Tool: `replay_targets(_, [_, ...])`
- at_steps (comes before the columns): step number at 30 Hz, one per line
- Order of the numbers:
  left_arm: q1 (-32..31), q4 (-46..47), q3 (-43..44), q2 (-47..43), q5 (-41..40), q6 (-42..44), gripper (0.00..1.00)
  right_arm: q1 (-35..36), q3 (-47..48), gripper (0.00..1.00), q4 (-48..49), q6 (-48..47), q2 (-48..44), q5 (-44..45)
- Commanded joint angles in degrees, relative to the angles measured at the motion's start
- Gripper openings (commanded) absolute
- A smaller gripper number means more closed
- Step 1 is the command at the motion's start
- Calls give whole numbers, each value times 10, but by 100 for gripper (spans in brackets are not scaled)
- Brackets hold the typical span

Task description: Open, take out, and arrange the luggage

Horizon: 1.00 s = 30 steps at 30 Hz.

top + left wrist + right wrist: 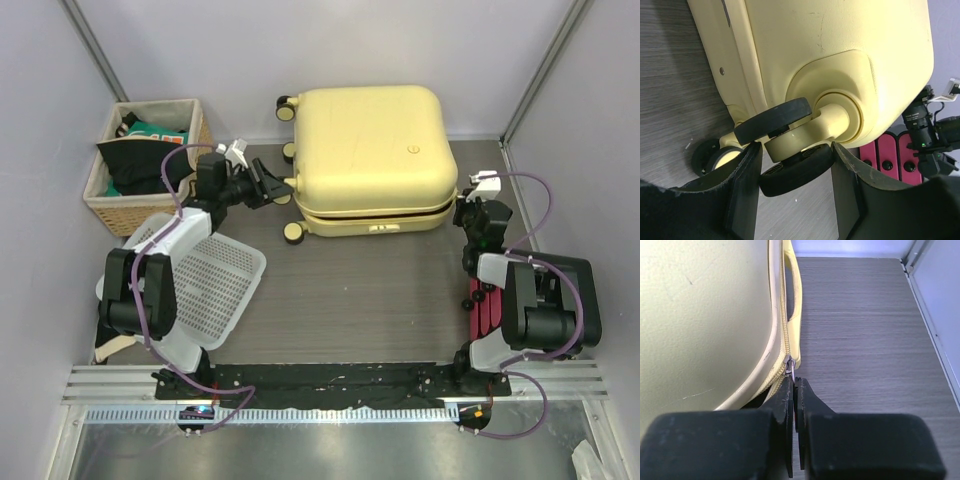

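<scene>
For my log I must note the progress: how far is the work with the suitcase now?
Done: zipper partly undone; the suitcase lies closed on the table. In hand: the right gripper appears to pinch the zipper pull at its side, while the left gripper holds a caster wheel. Left: finish unzipping, open, take out, arrange.

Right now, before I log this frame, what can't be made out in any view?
Luggage interior: shell closed in every view.
Right wrist view: whether the right pincer holds the zipper pull; its fingertips cover the tab.
Top view: black-and-red case, mostly under the right arm.
Top view: basket contents beneath the dark cloth.
</scene>
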Motion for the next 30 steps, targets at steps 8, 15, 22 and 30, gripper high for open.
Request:
replay_targets(8, [73,-31,106,23,-98,62,0,-38,75,1,-66,107,-48,-80])
replay_targets(15, [116,-52,178,53,-91,67,0,25,23,1,-94,183,-106,-53])
replay_targets(22, [122,-129,250,64,-88,120,0,130,-27,1,-163,195,-181,86])
replay_targets(30, [122,-114,200,37,-101,132,0,128,-41,1,-147,89,-183,243])
